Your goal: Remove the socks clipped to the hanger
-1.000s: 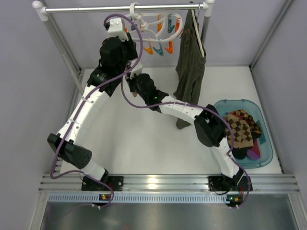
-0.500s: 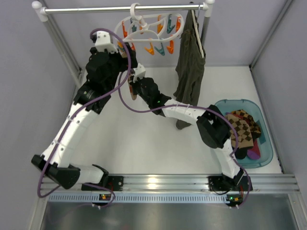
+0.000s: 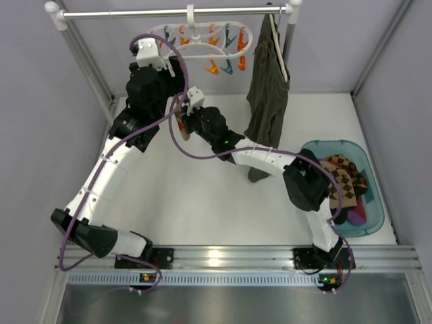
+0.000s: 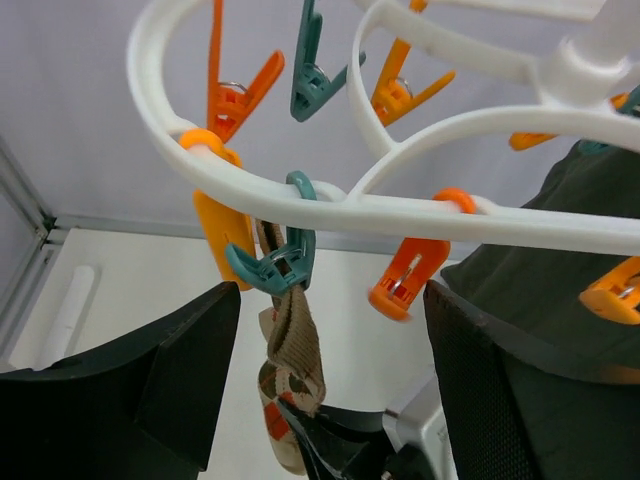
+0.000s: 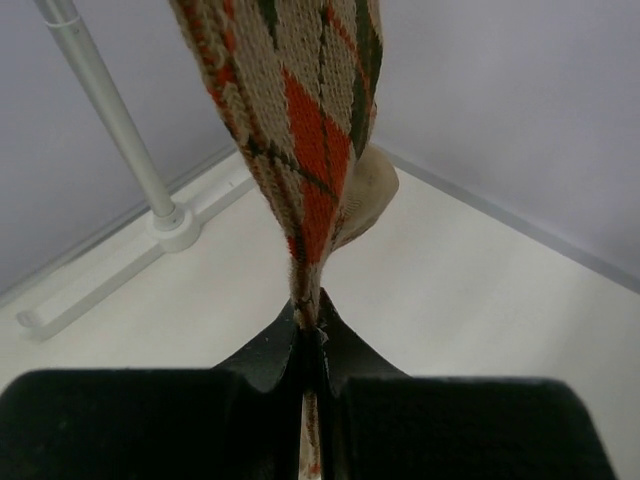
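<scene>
The white hanger (image 3: 202, 39) hangs by its hook from the rail, with orange and teal clips dangling. One teal clip (image 4: 276, 262) still pinches the top of a tan argyle sock (image 4: 294, 352). My left gripper (image 4: 330, 375) is open, its fingers standing wide on either side of that clip and sock without touching them. My right gripper (image 5: 310, 335) is shut on the sock's (image 5: 312, 120) lower part, reaching in level from the right. Other socks (image 3: 341, 183) lie in the teal basin.
A long olive-green garment (image 3: 268, 88) hangs from the rail (image 3: 135, 12) just right of the hanger, close to the right arm. The teal basin (image 3: 373, 202) sits at the table's right side. Rack posts stand at the back left and right.
The left gripper has opened and drawn left, away from the hanger, which swung. The right gripper has closed on the argyle sock's lower part.
</scene>
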`<state>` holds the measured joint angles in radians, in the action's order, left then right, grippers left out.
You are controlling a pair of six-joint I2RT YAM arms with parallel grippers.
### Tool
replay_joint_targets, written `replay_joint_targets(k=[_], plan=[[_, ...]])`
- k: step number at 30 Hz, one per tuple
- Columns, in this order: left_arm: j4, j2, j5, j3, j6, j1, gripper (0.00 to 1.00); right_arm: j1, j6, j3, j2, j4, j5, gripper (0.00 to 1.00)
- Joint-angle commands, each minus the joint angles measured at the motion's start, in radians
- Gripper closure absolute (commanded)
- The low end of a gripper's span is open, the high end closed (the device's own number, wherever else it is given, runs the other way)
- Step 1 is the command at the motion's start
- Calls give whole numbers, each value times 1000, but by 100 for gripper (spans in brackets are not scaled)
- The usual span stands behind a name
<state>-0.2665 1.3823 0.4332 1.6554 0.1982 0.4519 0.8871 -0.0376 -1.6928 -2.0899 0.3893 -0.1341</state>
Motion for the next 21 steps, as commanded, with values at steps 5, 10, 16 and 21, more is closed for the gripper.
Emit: replay_joint_targets(k=[5, 10, 16, 21], plan=[[-11, 34, 41, 81, -23, -22, 29, 6, -16, 18, 82, 8, 45, 100], [-13, 46, 78, 95, -43, -22, 33, 9, -13, 25, 83, 6, 48, 100], [-13, 81, 88, 133, -80, -36, 34, 13, -8, 30, 87, 8, 50, 100], [-14, 112, 75, 173, -94, -39, 34, 21, 7, 35, 90, 10, 48, 100]])
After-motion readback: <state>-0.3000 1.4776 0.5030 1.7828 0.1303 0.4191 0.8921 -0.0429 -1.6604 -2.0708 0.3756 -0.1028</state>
